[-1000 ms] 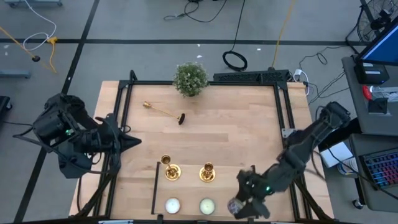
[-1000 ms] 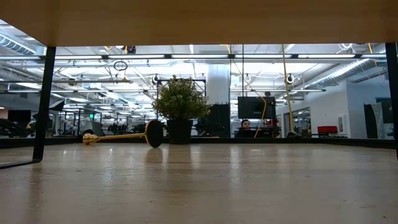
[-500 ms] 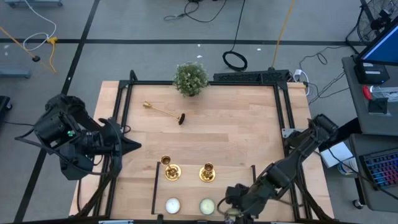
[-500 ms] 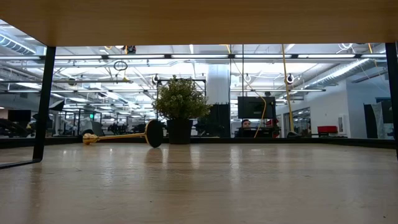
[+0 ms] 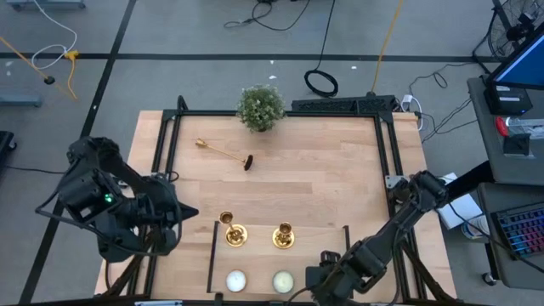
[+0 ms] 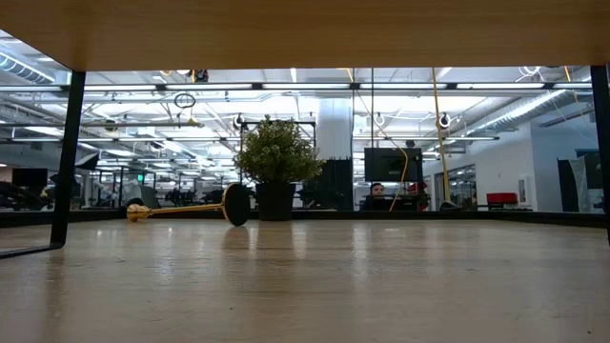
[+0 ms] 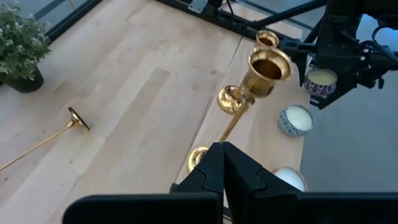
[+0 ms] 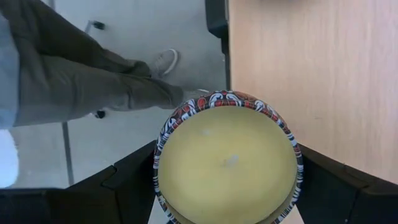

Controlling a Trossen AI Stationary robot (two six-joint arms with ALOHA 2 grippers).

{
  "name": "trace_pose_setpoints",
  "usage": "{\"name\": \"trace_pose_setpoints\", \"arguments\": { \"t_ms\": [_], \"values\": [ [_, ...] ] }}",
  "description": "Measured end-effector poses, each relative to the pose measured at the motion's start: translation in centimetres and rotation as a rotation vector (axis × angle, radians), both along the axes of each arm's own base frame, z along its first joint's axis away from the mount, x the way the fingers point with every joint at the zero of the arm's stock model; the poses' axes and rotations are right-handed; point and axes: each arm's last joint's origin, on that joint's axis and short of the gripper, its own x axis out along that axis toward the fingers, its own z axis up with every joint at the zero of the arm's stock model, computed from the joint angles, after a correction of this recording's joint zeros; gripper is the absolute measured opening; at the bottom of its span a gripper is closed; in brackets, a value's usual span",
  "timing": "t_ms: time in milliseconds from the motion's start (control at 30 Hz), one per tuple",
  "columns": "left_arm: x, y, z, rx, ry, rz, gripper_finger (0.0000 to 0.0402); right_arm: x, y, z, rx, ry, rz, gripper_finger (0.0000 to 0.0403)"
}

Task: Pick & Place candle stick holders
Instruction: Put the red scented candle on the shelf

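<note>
My right gripper (image 8: 227, 208) holds a patterned candle (image 8: 227, 165) in wide jaws. My left gripper (image 7: 222, 163), shut and empty, is nearer the fallen candlestick (image 5: 224, 153), probably lying crosswise ahead of it

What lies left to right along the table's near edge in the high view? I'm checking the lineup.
White candle → green candle → right pincer, holding a patterned candle.

Fallen candlestick (image 5: 225, 152) before plant (image 5: 260, 108)
</note>
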Motion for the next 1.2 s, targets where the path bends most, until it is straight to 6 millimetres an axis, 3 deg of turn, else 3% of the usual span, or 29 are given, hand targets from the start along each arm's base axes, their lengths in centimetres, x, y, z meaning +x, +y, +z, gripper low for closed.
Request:
{"name": "trace_pose_setpoints", "arguments": {
  "t_ms": [467,1200],
  "values": [
    [0.35,-0.47,-0.36,-0.001,0.016,0.003,0.0001,-0.40,-0.83,-0.72,-0.176,-0.007,-0.003,0.0292],
    [0.35,-0.46,-0.36,-0.014,0.013,0.016,0.0001,-0.59,-0.33,-0.89,-0.207,-0.048,0.035,0.0307]
  ]
}}
